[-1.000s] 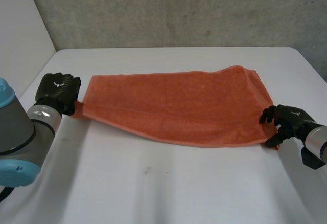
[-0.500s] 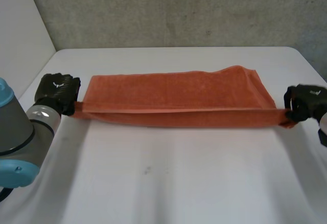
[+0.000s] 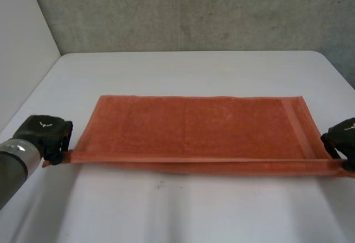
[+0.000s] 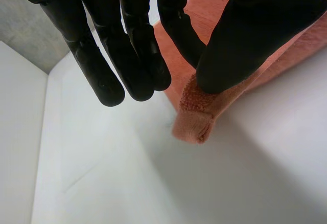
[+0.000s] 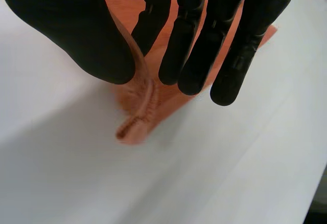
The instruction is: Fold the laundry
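Note:
An orange towel [image 3: 194, 123] lies stretched sideways across the white table [image 3: 194, 209]. Its near edge is pulled taut between my two hands and raised slightly off the table. My left hand [image 3: 47, 135] holds the near left corner. In the left wrist view that hand [image 4: 127, 55] pinches the towel's bunched corner [image 4: 196, 116] between thumb and a finger. My right hand [image 3: 341, 140] holds the near right corner. The right wrist view has that hand [image 5: 204, 40] pinching the towel's corner [image 5: 138, 106] between its thumb and fingers.
A grey wall stands behind the table's far edge, and a white wall runs along its left side. Bare table surface lies in front of the towel and behind it.
My right hand closed on the towel's right corner. Both hands then drew back toward the near side, pulling the near edge with them and spreading the towel into a flat rectangle.

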